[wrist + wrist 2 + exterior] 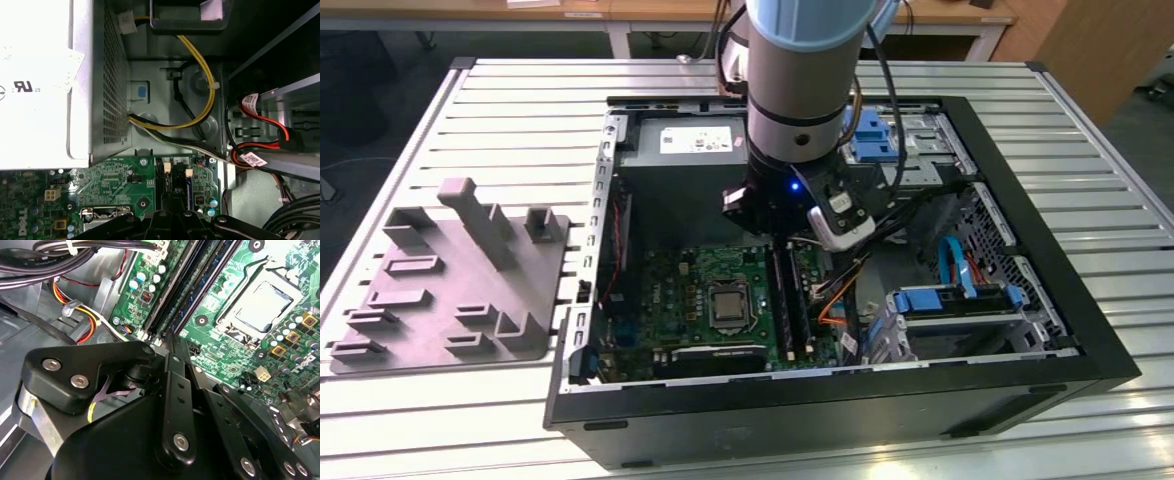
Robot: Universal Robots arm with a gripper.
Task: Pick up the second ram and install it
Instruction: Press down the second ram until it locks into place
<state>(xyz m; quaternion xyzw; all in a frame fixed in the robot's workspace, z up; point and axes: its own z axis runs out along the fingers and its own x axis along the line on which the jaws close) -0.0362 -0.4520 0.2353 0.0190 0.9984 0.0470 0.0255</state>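
Your gripper (781, 240) is down inside the open case (1067, 330), right over the motherboard's (707, 275) slots (187, 287); it's shut or nearly so, can't tell whether it grips anything, but the second ram (210, 267) looks seated between them, lined up lengthwise

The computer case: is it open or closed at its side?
Open. In the exterior view, the computer case has no side panel, so the green motherboard is exposed, and the gripper reaches inside it.

The black gripper (167, 347) hangs low over the green motherboard (220, 315), its tip right at the far end of the long black memory slots (187, 285). The silver processor socket (257, 302) sits beside them, with coloured wires (82, 322) off to the other side.
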